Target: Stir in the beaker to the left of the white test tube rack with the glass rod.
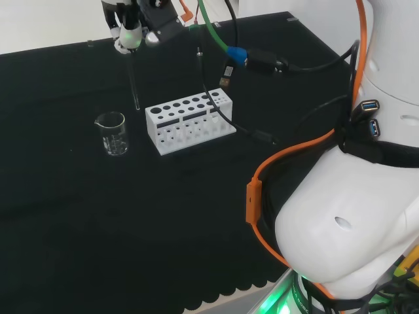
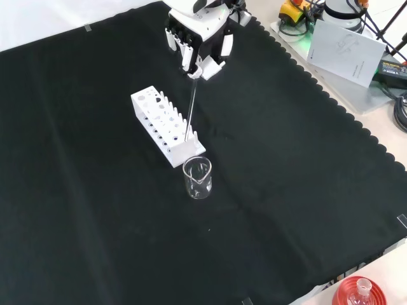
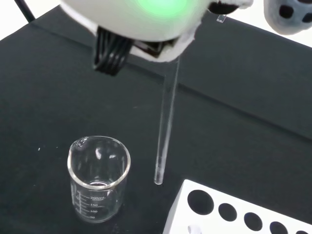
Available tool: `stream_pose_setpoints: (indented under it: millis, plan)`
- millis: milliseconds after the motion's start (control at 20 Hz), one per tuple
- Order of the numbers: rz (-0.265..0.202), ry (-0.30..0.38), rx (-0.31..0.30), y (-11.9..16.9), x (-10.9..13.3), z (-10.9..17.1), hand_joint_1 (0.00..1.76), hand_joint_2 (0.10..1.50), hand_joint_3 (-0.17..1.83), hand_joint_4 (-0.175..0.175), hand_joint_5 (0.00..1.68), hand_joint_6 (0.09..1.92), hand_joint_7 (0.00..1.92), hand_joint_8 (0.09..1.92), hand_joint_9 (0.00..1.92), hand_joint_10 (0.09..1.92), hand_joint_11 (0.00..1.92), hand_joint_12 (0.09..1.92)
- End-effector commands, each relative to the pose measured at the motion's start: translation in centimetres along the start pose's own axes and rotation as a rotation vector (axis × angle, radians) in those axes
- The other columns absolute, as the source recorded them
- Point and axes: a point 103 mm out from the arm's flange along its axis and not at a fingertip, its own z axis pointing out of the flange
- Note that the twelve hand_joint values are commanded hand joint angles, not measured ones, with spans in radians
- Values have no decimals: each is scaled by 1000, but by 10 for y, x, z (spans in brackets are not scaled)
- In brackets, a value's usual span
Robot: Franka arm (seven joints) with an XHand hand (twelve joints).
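Pinching the glass rod point(image 2: 191, 108) at its top end, the hand point(image 2: 202, 39) has its fingers curled round it. Rod hangs near vertical, long axis up-down, free tip pointing at the cloth, just beside the white rack point(image 2: 166, 124). Beaker point(image 2: 197, 177) sits below the hand, off to one side of the tip, apparently empty. Thin, stiff, slick, breakable glass: hold high, avoid knocking the rim.

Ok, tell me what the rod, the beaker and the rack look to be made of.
Glass rod: clear, smooth, the cloth shows through it, so glass by the look.
Beaker: transparent with bright rim highlights and printed graduations; glass or clear plastic, hard to tell.
White test tube rack: opaque matte white, probably moulded plastic.
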Motion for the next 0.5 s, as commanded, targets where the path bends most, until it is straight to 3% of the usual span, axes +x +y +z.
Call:
stream_pose_setpoints:
  millis: [50, 350, 500]
  plan:
    - [34, -35, 27, 0, 3, -2, 1204, 608, 851, -175, 1179, 918, 1711, 326, 1896, 87, 1562, 788]
    - [-1, 5, -1, 4, 9, -3, 1203, 607, 853, -175, 1179, 919, 1712, 323, 1896, 87, 1561, 789]
    - [8, -45, 44, 8, 15, -3, 1203, 607, 853, -175, 1179, 919, 1713, 322, 1896, 87, 1561, 789]
